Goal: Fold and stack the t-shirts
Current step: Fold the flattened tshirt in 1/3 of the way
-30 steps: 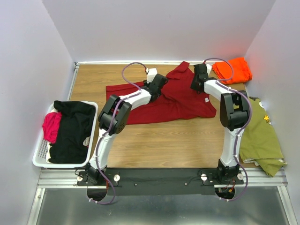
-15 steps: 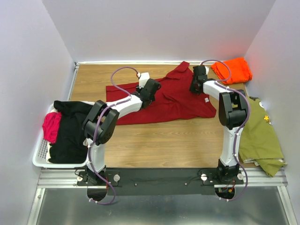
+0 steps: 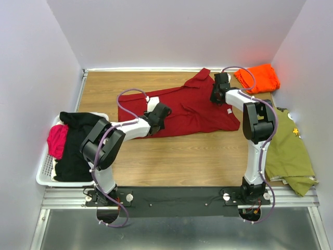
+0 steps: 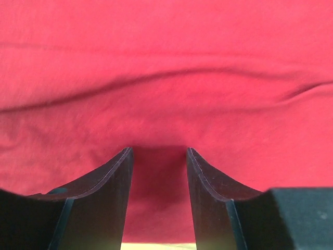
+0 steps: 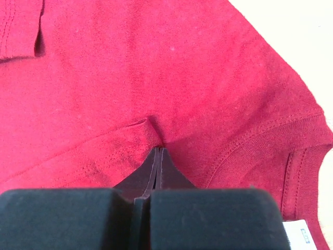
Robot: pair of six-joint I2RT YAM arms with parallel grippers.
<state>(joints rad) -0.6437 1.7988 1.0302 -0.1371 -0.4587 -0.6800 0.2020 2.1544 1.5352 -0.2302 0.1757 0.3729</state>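
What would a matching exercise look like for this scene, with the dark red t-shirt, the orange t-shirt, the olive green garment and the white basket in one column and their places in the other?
Things
1. dark red t-shirt
2. orange t-shirt
3. olive green garment
4. white basket

Places
A. folded, far right corner of the table
B. left edge, holding black clothes and pink clothes
C. spread out mid-table
D. draped at the right edge

Pairs: 1-C, 2-A, 3-D, 4-B

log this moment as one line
left gripper: open, over dark red t-shirt | right gripper: shut, pinching its cloth | fold: not done
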